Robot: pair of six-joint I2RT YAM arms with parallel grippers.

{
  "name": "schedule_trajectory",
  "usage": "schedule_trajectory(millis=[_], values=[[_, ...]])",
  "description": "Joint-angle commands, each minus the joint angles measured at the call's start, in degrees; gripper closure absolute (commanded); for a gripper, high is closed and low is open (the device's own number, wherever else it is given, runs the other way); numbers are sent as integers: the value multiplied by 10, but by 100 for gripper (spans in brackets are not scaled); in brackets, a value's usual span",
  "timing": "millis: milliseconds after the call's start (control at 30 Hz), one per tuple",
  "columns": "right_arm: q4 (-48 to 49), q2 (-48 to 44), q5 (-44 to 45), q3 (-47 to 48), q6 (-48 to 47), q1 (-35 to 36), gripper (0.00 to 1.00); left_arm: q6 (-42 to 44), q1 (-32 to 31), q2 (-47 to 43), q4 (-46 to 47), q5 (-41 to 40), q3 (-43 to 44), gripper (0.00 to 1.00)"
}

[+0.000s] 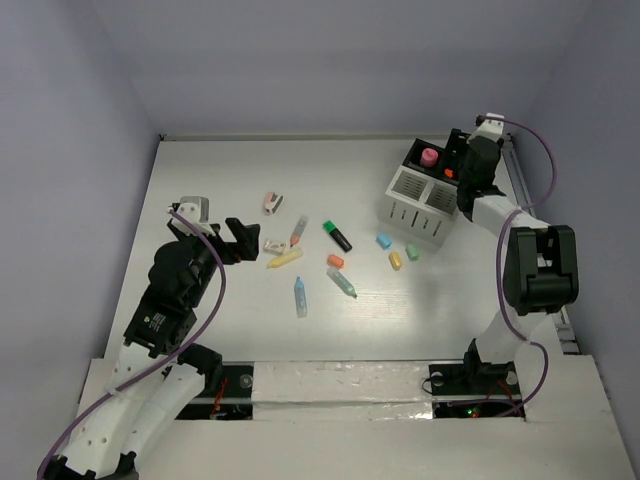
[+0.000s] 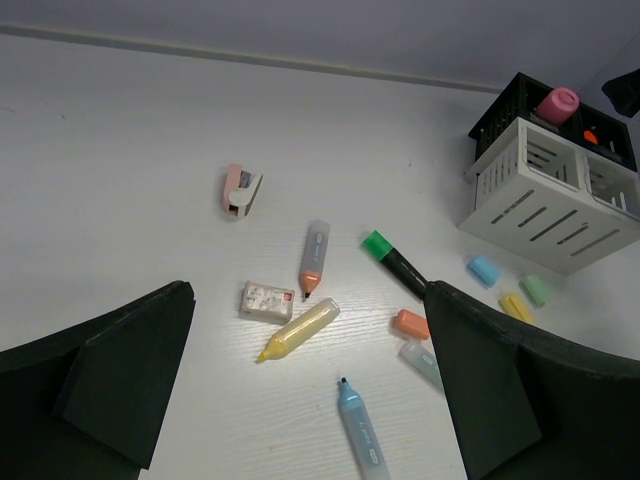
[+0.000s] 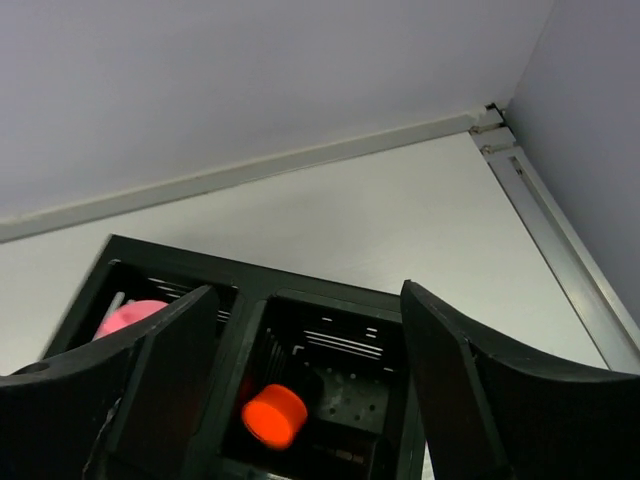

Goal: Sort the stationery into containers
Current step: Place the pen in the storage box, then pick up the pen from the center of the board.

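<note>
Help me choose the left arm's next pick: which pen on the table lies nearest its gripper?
The pale yellow pen, just beyond the open left gripper; the grey pen, blue pen and green-capped marker lie farther off.

Black box (image 3: 180,258) cut off by bottom edge; pink cap (image 3: 132,316) half hidden behind finger (image 3: 150,390) of right end effector (image 3: 305,300).

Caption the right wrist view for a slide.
Right gripper open over the black box, an orange cap in the compartment below and a pink cap next door.
</note>
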Motion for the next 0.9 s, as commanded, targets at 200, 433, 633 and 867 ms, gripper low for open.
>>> schedule_trajectory(millis=[200, 433, 633, 867], values=[[-112, -129, -157, 38, 32, 41, 21, 3, 2, 0, 27, 15, 14, 1], [-353, -108, -236, 96, -13, 212, 26, 3, 8, -3, 24, 13, 14, 1], [-466, -24, -244, 146, -17, 288, 29, 4, 8, -6, 26, 14, 15, 1], [-514, 96, -216, 212, -18, 346, 25, 5, 8, -7, 24, 13, 15, 1]])
